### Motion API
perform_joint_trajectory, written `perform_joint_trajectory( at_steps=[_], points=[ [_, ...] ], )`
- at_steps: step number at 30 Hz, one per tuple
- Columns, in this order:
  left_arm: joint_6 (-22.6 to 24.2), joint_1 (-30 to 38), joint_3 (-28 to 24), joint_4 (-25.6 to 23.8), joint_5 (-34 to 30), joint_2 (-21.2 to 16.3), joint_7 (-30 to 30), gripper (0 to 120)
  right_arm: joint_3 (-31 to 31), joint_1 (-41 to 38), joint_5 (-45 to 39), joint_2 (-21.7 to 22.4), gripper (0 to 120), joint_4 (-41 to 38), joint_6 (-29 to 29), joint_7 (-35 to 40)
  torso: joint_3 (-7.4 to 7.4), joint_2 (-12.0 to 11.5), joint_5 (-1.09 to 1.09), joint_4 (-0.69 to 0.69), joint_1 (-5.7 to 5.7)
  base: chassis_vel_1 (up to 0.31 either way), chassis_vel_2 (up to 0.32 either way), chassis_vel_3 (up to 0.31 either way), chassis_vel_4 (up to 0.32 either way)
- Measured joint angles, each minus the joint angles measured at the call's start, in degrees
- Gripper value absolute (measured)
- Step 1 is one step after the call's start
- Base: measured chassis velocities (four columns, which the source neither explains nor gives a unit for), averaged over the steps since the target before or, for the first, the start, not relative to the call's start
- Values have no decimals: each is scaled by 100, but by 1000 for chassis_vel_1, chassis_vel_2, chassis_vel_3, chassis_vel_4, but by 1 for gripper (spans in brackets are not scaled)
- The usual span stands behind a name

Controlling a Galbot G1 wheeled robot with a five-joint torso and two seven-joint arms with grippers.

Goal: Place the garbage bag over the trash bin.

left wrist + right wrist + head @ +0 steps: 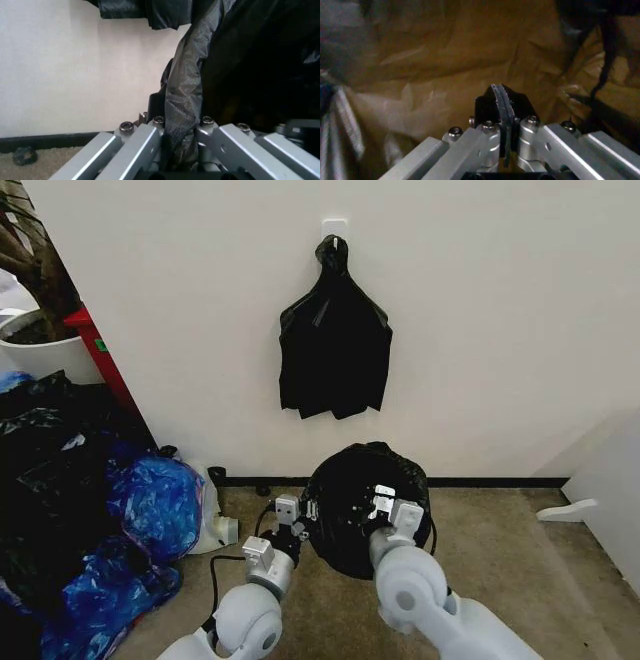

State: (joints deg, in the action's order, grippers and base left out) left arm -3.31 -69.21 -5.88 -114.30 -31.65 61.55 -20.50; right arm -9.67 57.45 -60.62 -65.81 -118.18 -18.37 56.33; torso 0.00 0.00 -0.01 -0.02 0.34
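Note:
The garbage bag (355, 520), black and glossy, is held open near the wall, its round mouth facing up. The trash bin is hidden. My left gripper (300, 515) is at the bag's left edge. In the left wrist view the left gripper (181, 150) is shut on a fold of the bag's film (187, 101). My right gripper (383, 502) is inside the bag's open mouth, right of centre. In the right wrist view the right gripper (501, 108) is shut on nothing, with brownish translucent bag plastic (445, 56) all around it.
A flat black bunch of bags (335, 350) hangs from a wall hook above. Blue plastic bags (150, 500) and black bags (50, 450) pile up at the left, with a white plant pot (50, 355) behind. A white panel (610, 480) stands at the right.

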Motion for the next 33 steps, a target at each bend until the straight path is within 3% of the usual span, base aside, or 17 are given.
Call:
perform_joint_trajectory(
  at_steps=[11,25,33],
  points=[
    [-53,-169,9,-248,48,-80,84,1,-20,-216,265,-407,0,749,16,-30,0,0,1,1,0,0,0,0,0],
    [-98,-404,16,-627,90,-243,251,1,-23,-310,378,-616,0,1214,23,-77,0,0,1,0,0,0,0,0,0],
    [-141,-601,86,-678,216,-276,293,1,-76,-196,354,-486,0,869,3,-64,-1,0,2,0,0,0,0,0,0]
  ],
)
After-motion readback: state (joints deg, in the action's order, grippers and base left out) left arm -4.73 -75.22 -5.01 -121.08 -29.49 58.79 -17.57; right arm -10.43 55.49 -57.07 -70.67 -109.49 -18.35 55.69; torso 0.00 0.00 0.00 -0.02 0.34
